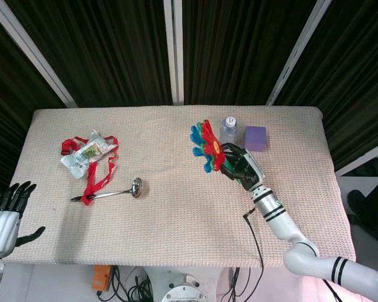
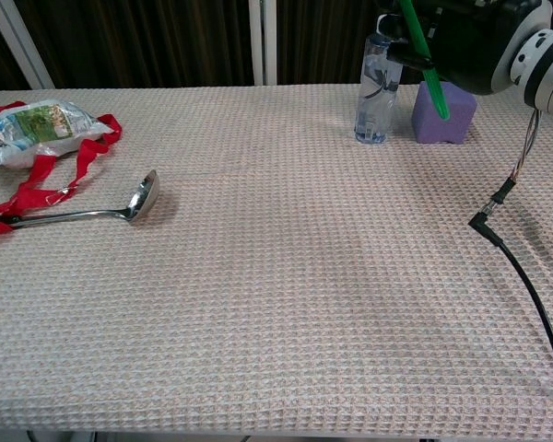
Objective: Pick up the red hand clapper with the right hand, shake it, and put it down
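clapper: I've got the red hand clapper up off the bench, palms fanned, next to the water bottle
right robot hand: wrapped round its green handle
left robot hand: fingers spread, holding nothing, by the bench's corner

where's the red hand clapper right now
In the head view the red hand clapper is raised in the right hand, just left of the water bottle.

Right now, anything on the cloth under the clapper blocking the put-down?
Nothing visible. The right hand holds the red hand clapper raised; the water bottle and purple block stand behind, the ladle far left.
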